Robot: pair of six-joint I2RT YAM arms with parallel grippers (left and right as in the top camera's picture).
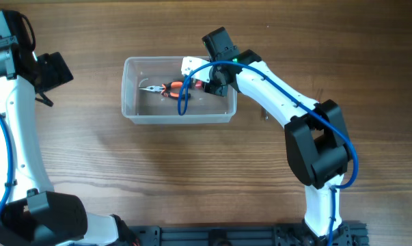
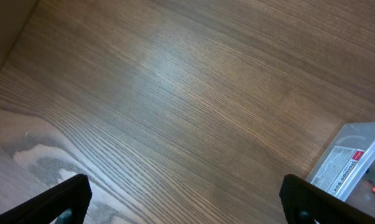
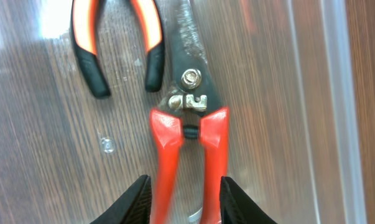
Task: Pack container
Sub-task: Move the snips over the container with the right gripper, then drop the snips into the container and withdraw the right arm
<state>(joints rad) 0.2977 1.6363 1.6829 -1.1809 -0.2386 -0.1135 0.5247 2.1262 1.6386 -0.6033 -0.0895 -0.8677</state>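
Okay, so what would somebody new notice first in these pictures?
The right gripper reaches into the clear container mid-table, opening over red-handled snips near its right end. Orange-and-black pliers lie inside beside them. The left gripper hangs open over the wooden table, off to the container's left.

I count one clear container (image 1: 130,90) and two hand tools in it: one orange-and-black pliers (image 3: 87,46), one red-handled snips (image 3: 190,121). Two robot arms, left arm (image 1: 16,130) and right arm (image 1: 272,92). One wooden table (image 1: 89,171).
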